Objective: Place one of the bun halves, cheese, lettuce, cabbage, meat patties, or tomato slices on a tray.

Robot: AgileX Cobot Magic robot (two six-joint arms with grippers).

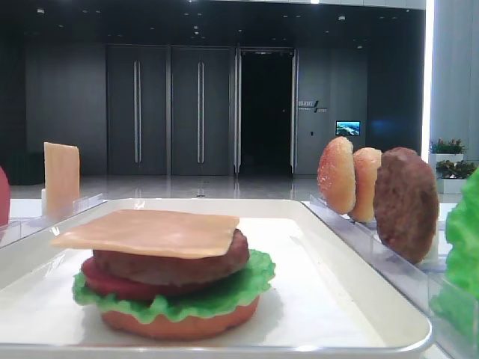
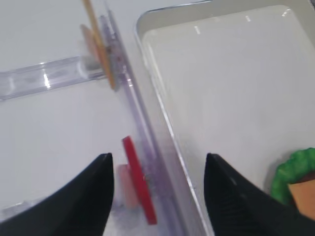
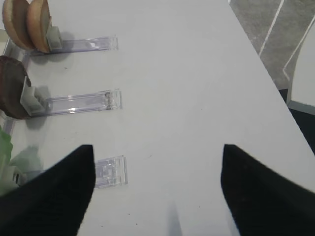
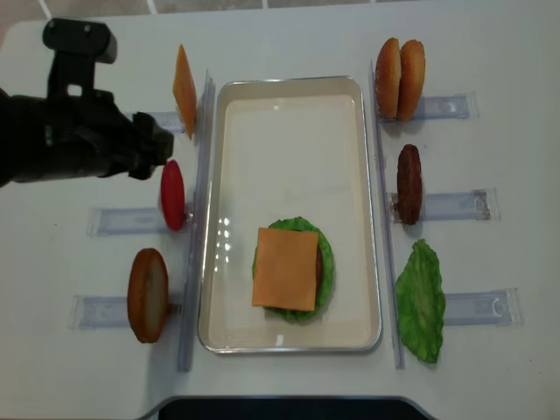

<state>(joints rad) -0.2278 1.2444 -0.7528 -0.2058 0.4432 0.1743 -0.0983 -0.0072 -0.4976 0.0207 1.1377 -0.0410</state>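
Observation:
The white tray holds a stack: bun half, lettuce, tomato slice, meat patty, and cheese on top. My left gripper is open, and a red tomato slice stands upright in its rack between the fingers, untouched. Left of the tray stand a cheese slice and a bun half. On the right are two bun halves, a patty and a lettuce leaf. My right gripper is open over bare table. Cabbage is out of view.
Clear plastic holder racks lie on both sides of the tray, and a long clear strip runs along the tray's left rim. The left arm reaches in from the left. The table edge runs near the right gripper.

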